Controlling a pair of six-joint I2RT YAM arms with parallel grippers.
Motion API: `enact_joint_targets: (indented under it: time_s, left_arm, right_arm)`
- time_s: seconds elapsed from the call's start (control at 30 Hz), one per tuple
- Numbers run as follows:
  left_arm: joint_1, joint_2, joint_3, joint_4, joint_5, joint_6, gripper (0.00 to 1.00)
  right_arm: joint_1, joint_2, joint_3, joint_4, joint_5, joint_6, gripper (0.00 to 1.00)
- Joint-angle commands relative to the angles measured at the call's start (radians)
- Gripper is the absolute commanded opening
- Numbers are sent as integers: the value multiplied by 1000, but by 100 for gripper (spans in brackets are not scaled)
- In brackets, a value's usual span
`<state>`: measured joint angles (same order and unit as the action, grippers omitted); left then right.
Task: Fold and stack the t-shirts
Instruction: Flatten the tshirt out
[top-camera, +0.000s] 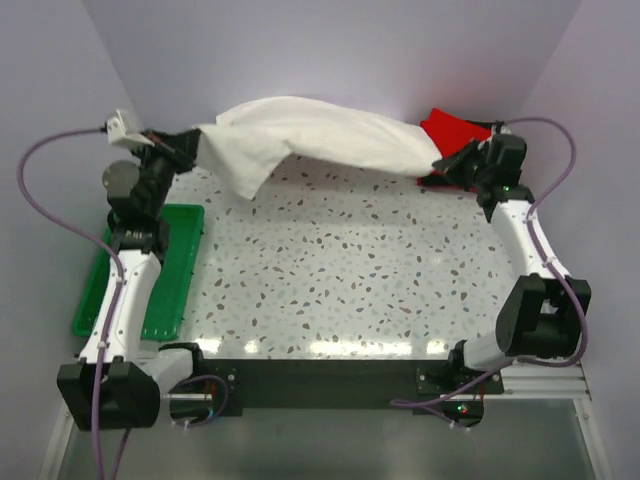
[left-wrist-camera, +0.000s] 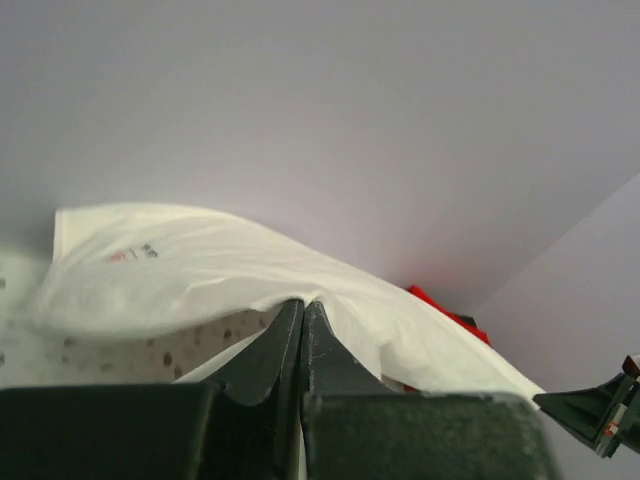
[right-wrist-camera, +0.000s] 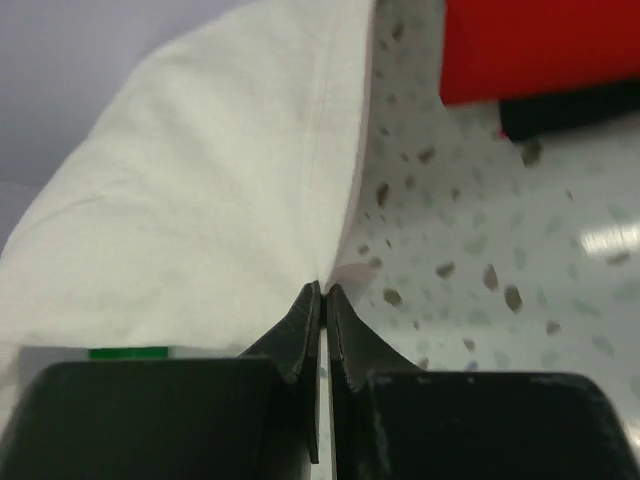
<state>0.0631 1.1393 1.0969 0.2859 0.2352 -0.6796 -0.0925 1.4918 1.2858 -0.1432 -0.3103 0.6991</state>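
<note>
The cream-white t-shirt hangs stretched above the far edge of the table between both grippers. My left gripper is shut on its left edge; in the left wrist view the cloth rises from the closed tips, a small printed label showing. My right gripper is shut on its right edge; in the right wrist view the cloth fans out from the tips. A folded red shirt lies at the far right on a black one, partly hidden by the arm.
A green plastic tray lies along the left edge of the speckled table. Purple walls close in at the back and both sides. The arm bases stand at the near edge.
</note>
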Motion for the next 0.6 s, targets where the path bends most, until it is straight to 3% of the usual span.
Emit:
enact_joint_targets:
  time_s: [0.0,0.17,0.27,0.57]
  left_arm:
    - [1,-151,-299,47,18,-89,0]
    - [-2,-378,-608,-89,-13,-133,0]
    - [-3,-482,-689,-225,-27,-150,0]
    - [-32,-751,-724,-696,-137,-217,0]
  right_arm:
    - [-4,-106,-218,-9,-32,-32,0]
    - [-4,-168,-492,-35,14,-65,0]
    - [-4,-191,-587,-67,40,-79,0]
    - [-7,-408,-770,-209,138,-78,0]
